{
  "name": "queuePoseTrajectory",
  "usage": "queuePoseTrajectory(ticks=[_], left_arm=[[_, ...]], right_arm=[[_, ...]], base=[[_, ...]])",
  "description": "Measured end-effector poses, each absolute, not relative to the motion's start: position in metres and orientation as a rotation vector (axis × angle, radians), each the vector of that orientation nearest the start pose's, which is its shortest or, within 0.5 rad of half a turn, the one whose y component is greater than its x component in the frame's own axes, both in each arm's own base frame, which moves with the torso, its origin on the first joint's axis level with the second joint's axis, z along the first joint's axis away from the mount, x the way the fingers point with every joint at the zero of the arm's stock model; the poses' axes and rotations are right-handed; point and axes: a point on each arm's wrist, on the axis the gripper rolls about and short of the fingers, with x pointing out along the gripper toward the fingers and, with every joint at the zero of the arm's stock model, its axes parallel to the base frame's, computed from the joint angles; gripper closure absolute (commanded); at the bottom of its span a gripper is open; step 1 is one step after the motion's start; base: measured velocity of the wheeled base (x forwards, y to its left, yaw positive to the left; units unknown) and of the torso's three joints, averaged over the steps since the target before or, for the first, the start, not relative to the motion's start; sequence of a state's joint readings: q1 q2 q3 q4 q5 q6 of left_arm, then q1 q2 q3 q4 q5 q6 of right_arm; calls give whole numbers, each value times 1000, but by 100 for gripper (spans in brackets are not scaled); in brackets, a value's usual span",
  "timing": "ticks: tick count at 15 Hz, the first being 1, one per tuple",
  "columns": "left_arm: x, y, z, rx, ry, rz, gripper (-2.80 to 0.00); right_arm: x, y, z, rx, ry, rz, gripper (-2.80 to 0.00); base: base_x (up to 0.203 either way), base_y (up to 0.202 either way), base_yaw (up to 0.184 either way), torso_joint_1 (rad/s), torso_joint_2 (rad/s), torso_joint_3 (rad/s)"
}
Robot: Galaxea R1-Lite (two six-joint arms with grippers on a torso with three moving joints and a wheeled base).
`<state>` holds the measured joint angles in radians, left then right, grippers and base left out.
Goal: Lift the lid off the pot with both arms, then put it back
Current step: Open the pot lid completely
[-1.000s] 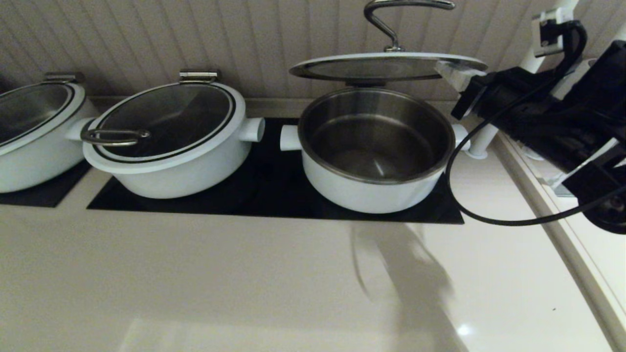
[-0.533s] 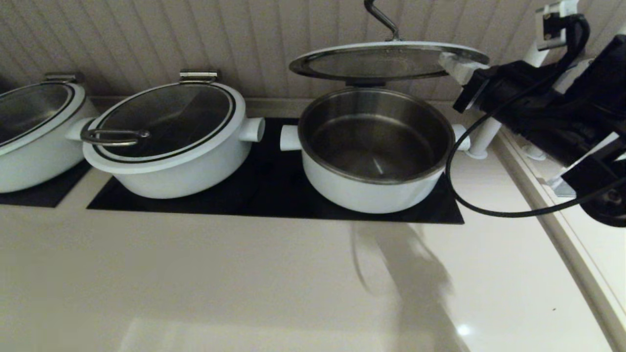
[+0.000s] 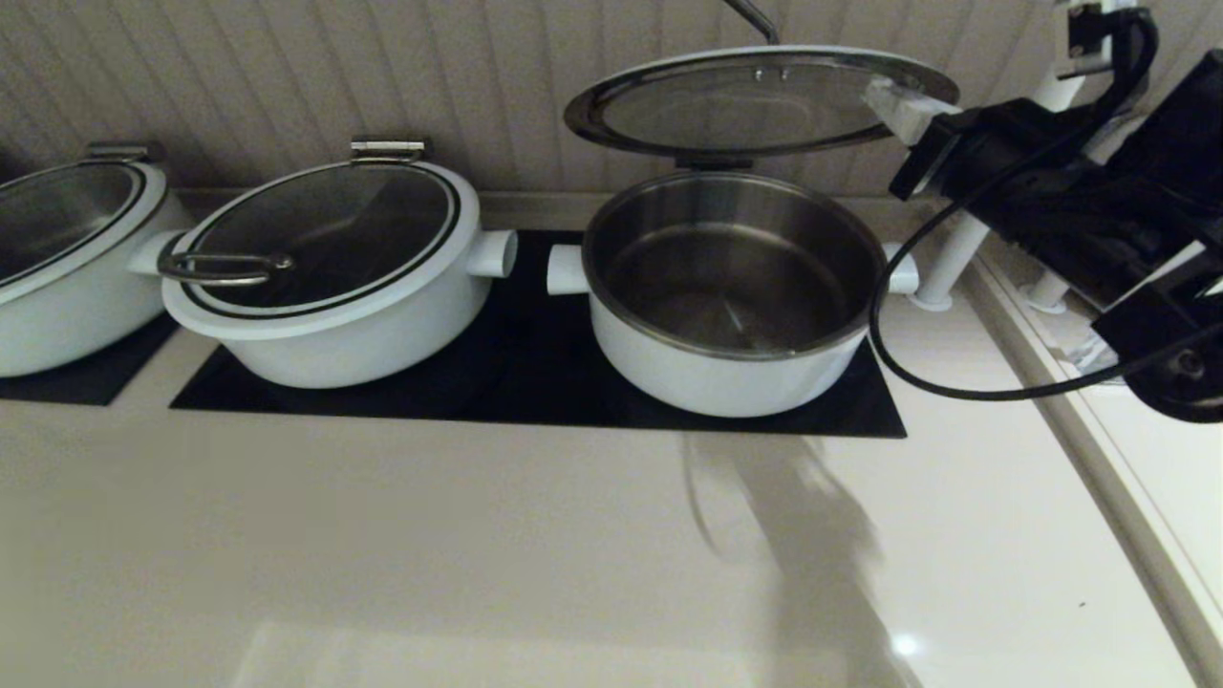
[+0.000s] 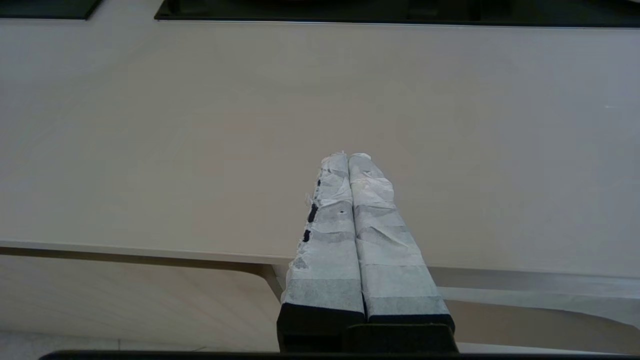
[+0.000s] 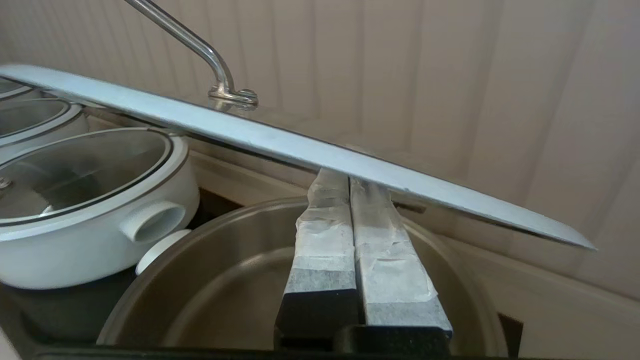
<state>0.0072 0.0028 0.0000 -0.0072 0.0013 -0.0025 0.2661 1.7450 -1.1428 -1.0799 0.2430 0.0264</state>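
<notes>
from the head view, the lid [image 3: 755,100] is raised above the pot [image 3: 731,291], tilted so its front edge is higher and its underside faces the camera, while its rear edge sits low near the back of the pot's rim; the steel handle [image 3: 755,17] pokes up past the top of the view. my right hand [image 3: 903,107] comes in from the right side with its pale taped tips against the underside of the lid's right edge, black cable looping down below the arm. the pot stands open on a black mat [image 3: 535,382], shiny steel inside, with short white stub handles on either side. to its left on the same mat sits a wider white pot [image 3: 330,277] with its own glass lid and loop handle [image 3: 225,268], and another covered pot [image 3: 67,268] stands further left, all on the pale surface [image 3: 478,554]. in the left wrist view, my left hand [image 4: 348,156] hangs over the near edge of the surface, well apart from the pots, its two taped fingers [image 4: 327,235] pressed flat together with nothing between them. in the right wrist view, my right hand [image 5: 348,173] has its fingers clenched side by side, tips tucked under the lid's white rim [image 5: 300,147], propping it rather than pinching it, with the open steel pot [image 5: 240,280] directly below and the handle's bar [image 5: 200,47] rising from its knob.
</notes>
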Motion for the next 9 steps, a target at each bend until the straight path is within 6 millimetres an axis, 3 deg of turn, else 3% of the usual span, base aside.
queuePoseTrajectory(ticks=[9], left_arm=[[-23,0,76,-3,-5,8,0]], right_arm=[[327,83,313,22,-511,474,0]], base=[[0,0,0,0,0,0]])
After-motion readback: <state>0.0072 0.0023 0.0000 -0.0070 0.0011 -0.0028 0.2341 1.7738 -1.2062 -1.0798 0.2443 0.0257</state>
